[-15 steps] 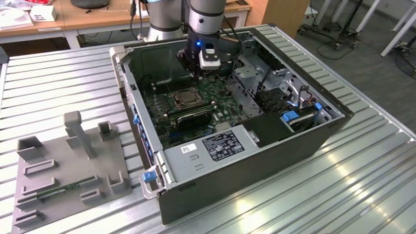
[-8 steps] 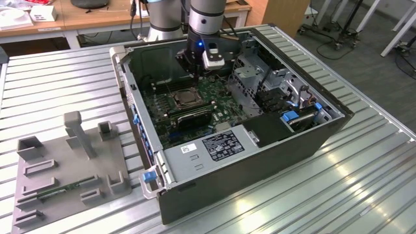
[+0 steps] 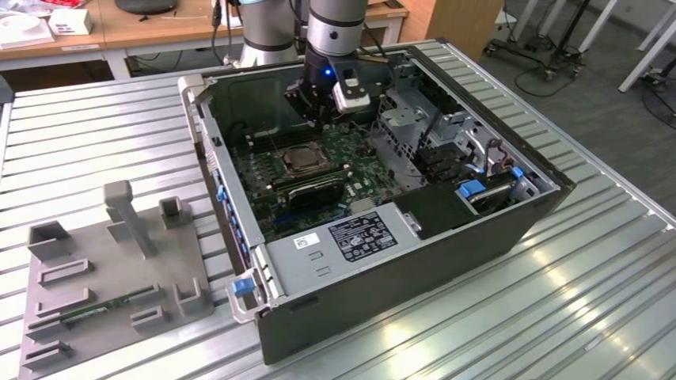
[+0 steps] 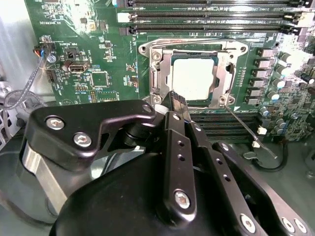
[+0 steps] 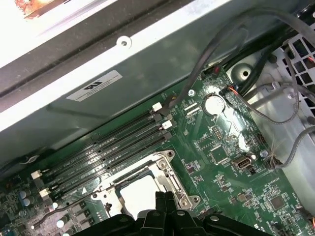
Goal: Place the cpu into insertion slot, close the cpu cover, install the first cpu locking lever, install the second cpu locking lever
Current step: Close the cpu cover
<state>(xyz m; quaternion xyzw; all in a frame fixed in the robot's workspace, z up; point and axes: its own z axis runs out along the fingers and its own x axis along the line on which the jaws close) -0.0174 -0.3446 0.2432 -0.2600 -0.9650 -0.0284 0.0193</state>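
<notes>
Now, gripper [image 4: 174,100]: black two-finger gripper on the arm, reaching down into the open case, low over the board.
Jaws: together - the two black fingers meet at the tips and I see nothing between them.
Cpu [image 4: 193,78]: small square chip with a dull silver top; it lies seated in the socket, just beyond the jaw tips.
Insertion slot [image 4: 170,81]: square socket with a black rim. The rim shows as a dark band around the chip, directly in front of the jaws.
Cpu cover [image 4: 222,73]: thin silver metal frame with a large window. It lies flat over the socket and the chip shows through the window.
Locking lever [image 4: 248,132]: thin silver wire rod. It starts at the near-side socket corner farther from the jaws and runs away beside the fingers - not along the frame.
Board [image 4: 98,49]: large green circuit board under the jaws.
Memory slots [image 4: 197,10]: long narrow black slots, beyond the socket as seen from the jaws.
Case [image 3: 507,229]: black computer case lying open on a ribbed metal table [image 3: 591,317].
Holder [image 3: 116,269]: flat grey plastic fixture with upright posts, on the table, well apart from the jaws.
</notes>
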